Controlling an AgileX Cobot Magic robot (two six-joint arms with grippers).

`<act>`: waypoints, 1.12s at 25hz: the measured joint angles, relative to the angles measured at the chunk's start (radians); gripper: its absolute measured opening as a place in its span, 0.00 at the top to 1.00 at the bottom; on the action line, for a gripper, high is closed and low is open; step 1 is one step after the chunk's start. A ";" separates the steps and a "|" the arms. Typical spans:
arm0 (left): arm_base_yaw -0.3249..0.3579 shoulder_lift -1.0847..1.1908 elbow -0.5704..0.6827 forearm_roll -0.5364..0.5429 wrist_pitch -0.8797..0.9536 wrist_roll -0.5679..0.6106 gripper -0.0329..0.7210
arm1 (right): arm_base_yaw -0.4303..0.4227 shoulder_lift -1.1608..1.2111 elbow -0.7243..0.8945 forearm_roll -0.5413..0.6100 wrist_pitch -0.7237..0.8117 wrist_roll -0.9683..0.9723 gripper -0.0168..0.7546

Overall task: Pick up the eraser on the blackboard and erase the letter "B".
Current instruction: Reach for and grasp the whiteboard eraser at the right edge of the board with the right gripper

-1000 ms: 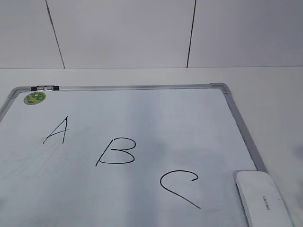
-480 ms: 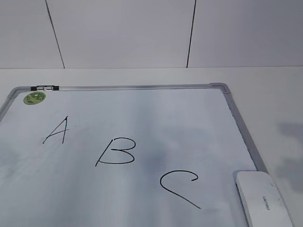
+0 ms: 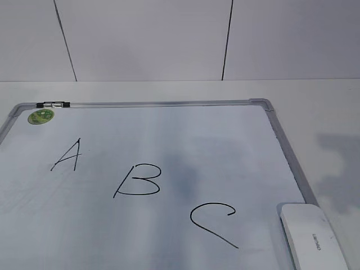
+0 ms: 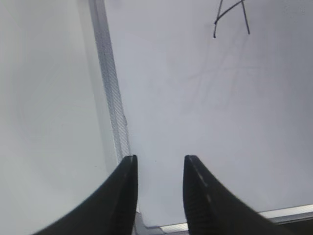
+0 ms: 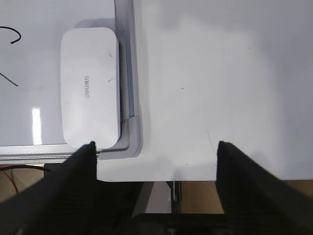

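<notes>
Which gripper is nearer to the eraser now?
Right. The right gripper hangs open just beside the eraser, over the table. The left gripper is at the board's opposite edge, below the A.

Three black hand-drawn capitals run in a slanting row across the blackboard (image 3: 185, 121): an "A" (image 3: 67, 156) toward the table's far left, the letter "B" (image 3: 139, 181) at the middle, and a "C" (image 3: 212, 223) toward the table's near edge. In the left wrist view only the lower strokes of the "A" (image 4: 231, 17) show. Small grey lettering runs along the top of the eraser (image 3: 312, 236), which lies at the board's near right corner; in the right wrist view it reads, sideways, as "deli" on the eraser (image 5: 90, 88). The green magnet (image 3: 41, 116) bears a pattern too small to read.
</notes>
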 joint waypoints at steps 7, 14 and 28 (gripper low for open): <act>0.061 0.182 -0.067 0.042 -0.002 0.016 0.63 | 0.000 0.017 0.000 0.008 0.000 0.000 0.25; 0.103 0.361 -0.119 0.031 -0.041 0.058 0.63 | 0.000 0.071 -0.004 0.029 -0.002 -0.006 0.25; 0.125 0.617 -0.196 0.027 -0.146 0.109 0.60 | 0.000 0.084 -0.011 0.031 -0.004 -0.017 0.25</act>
